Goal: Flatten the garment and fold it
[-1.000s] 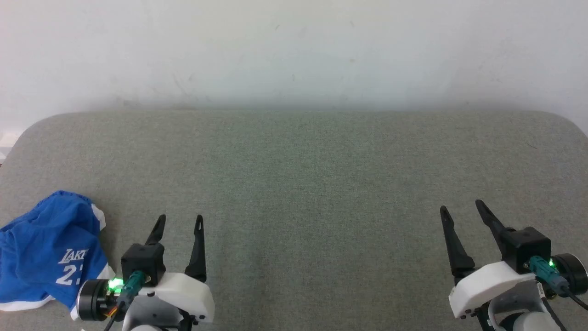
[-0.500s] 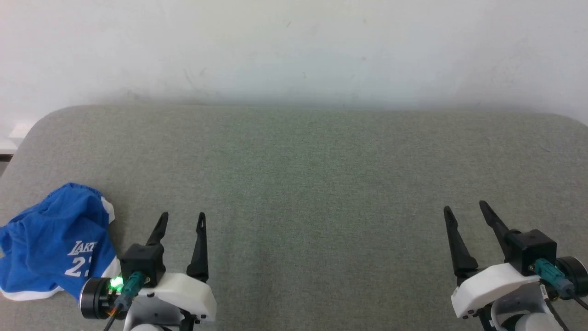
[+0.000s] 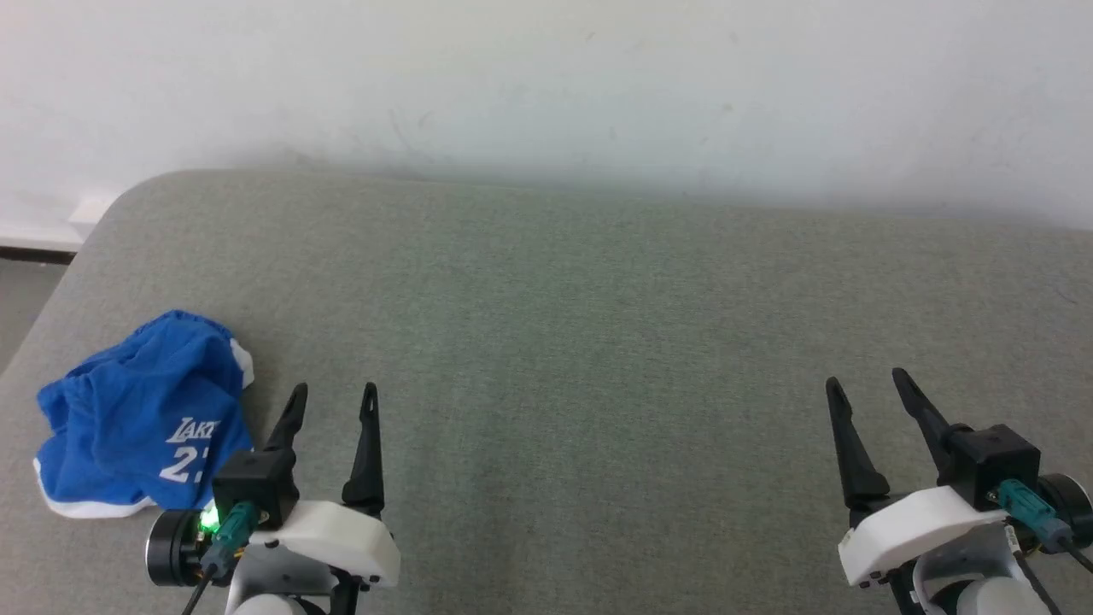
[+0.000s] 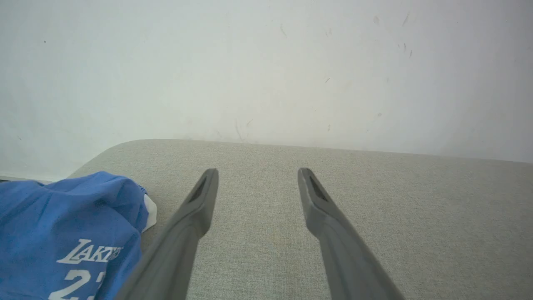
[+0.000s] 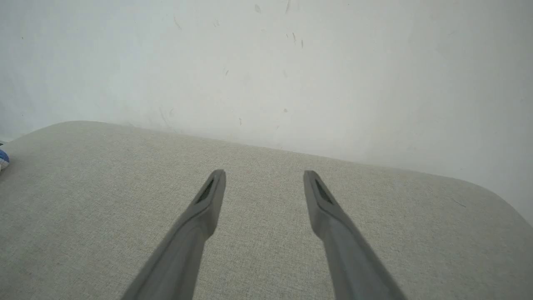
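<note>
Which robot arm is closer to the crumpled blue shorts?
Left. The left gripper sits just beside the crumpled royal-blue shorts; the right gripper is far across the grey fabric surface.

Crumpled garment (image 3: 137,410) beside L gripper (image 3: 334,391) (jaws apart).

- I count one pair of blue basketball shorts (image 3: 141,418); bunched up as it is, it looks to me like a single garment.
- Two grippers: the left gripper (image 3: 334,389) and the right gripper (image 3: 864,378).
- Four dark fingers (image 3: 367,453), two on each gripper.
- One grey fabric-covered surface (image 3: 581,342).
- One white wall (image 3: 546,77).
</note>
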Controlling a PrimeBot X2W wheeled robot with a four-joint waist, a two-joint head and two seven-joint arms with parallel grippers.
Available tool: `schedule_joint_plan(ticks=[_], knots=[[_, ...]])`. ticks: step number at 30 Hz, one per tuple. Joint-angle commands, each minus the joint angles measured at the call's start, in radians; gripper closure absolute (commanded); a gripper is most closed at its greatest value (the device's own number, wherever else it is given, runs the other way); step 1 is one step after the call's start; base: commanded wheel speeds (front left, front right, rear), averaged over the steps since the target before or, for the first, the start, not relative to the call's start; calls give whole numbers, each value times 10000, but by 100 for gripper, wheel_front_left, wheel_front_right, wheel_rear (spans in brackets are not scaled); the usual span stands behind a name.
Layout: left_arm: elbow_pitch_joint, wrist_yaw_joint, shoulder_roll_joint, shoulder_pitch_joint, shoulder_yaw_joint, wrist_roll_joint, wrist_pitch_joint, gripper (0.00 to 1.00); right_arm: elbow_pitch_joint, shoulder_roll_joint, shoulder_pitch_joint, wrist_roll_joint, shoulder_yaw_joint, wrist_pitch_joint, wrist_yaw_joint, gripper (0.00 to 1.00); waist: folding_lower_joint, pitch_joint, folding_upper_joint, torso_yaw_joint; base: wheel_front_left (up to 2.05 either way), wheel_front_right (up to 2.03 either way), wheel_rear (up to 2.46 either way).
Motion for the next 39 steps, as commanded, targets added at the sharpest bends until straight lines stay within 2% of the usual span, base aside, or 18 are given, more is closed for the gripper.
schedule_joint_plan(ticks=[1, 26, 39], knots=[[42, -27, -11, -165, 26, -110, -107, 0, 42, 15, -156, 75, 11, -93, -3, 0, -1, 31, 0, 151, 0, 0, 0], [209, 151, -17, -292, -65, -937, -629, 0, -56, 23, -345, 48, 301, -351, -5, 0, -1, 319, 0, 2134, 0, 0, 0], [387, 223, -20, -203, 291, -1374, -901, 0, -95, 27, -296, 114, 380, -468, -6, 0, -1, 348, 0, 3322, 0, 0, 0]])
